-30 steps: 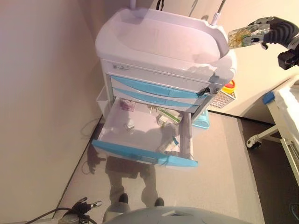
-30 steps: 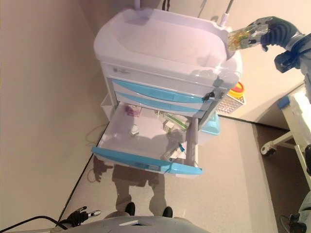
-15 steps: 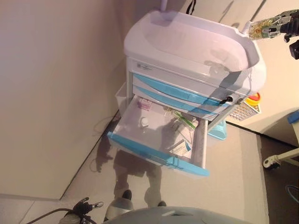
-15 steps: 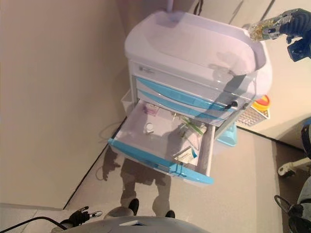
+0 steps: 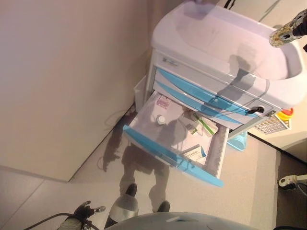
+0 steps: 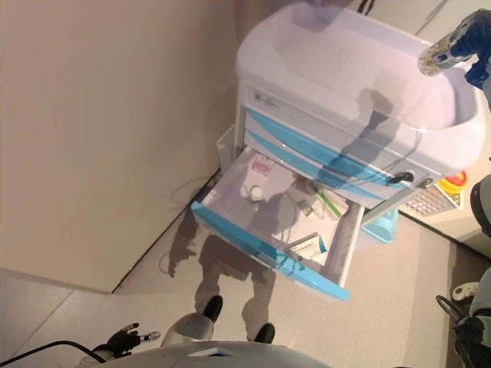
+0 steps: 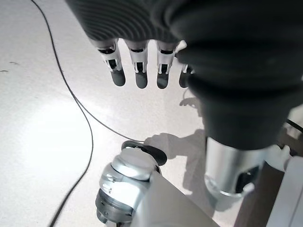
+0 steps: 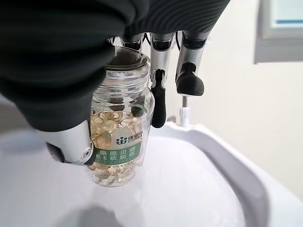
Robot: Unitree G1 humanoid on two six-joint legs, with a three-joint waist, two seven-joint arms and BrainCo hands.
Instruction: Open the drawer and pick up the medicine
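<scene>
Clear medicine bottle (image 8: 116, 137) (capsules inside, seemingly) in right hand (image 8: 71, 71).

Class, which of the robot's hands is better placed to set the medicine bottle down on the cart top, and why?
Right. The right hand grips the bottle above the cart top; the left hand hangs open near the floor.
</scene>
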